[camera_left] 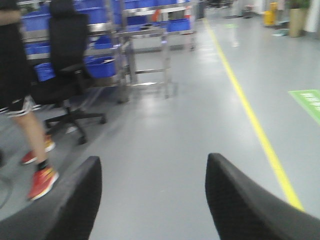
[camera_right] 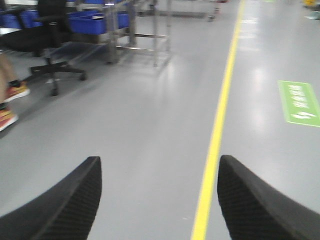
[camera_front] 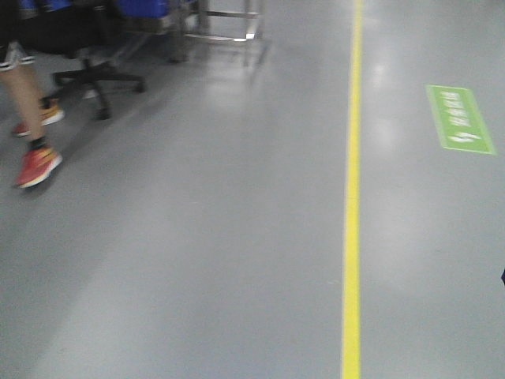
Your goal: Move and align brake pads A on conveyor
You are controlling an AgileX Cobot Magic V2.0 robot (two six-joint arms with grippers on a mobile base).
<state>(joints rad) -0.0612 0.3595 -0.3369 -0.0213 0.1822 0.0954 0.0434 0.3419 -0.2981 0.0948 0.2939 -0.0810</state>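
Two grippers, both spread wide: I've got the left gripper (camera_left: 153,165) and right gripper (camera_right: 160,162) over smooth grey floor (camera_front: 197,253), yellow line (camera_front: 352,197) running ahead.

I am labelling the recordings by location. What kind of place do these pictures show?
Most likely a factory or warehouse floor. The smooth grey floor carries a painted yellow line and a green floor sign, and metal racks with blue storage bins stand at the back.

Chair (camera_front: 96,80) left of floor line (camera_front: 352,197)
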